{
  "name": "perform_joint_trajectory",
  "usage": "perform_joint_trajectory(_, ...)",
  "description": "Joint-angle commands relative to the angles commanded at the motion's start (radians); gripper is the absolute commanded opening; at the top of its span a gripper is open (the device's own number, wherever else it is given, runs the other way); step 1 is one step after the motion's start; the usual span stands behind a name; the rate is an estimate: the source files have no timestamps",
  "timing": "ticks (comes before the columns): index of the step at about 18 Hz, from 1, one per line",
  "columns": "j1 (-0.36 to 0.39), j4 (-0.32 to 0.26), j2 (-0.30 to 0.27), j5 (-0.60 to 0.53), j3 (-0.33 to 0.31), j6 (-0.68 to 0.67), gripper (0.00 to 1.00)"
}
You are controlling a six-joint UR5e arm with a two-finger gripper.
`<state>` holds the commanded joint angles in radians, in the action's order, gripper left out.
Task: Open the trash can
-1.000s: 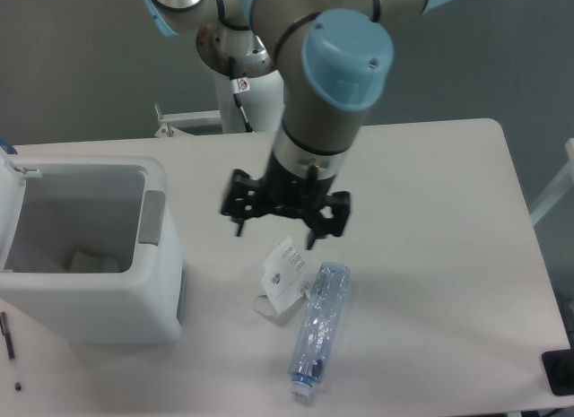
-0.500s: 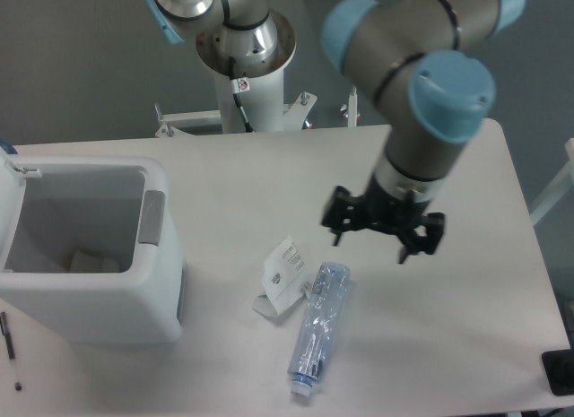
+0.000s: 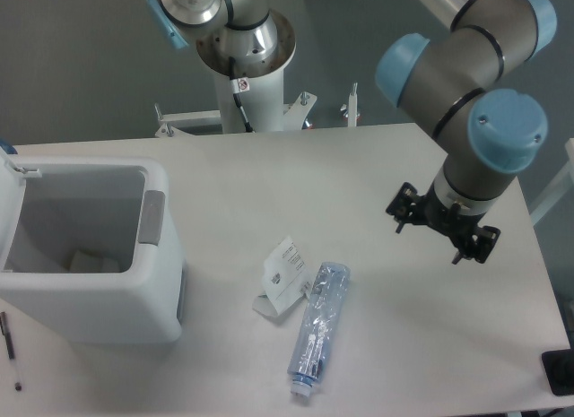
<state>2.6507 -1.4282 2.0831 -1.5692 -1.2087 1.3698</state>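
Moved right: pincer (image 3: 441,230), spread, empty | trash can (image 3: 134,305) open | bottle (image 3: 318,330), label (image 3: 284,273) between

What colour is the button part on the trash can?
Grey. The push-button tab on the white trash can shows clearly in the fixed camera view.

The trash can (image 3: 99,300) is smooth white plastic, the bottle (image 3: 318,327) clear crinkled plastic, the table (image 3: 359,166) matt.

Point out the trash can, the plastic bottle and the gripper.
trash can (image 3: 108,305), fixed camera, on its white front wall below the open top.
plastic bottle (image 3: 318,327), fixed camera, on the middle of its clear body, lying on the table.
gripper (image 3: 437,236), fixed camera, midway between its black fingertips.
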Motion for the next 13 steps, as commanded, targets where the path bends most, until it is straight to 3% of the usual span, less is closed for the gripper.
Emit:
perform_joint_trajectory(4,-0.024,-0.002,-0.002,-0.112,-0.006,0.006,1.0)
perform_joint_trajectory(13,-0.011,0.0,-0.012,-0.057,-0.009,0.012,1.0)
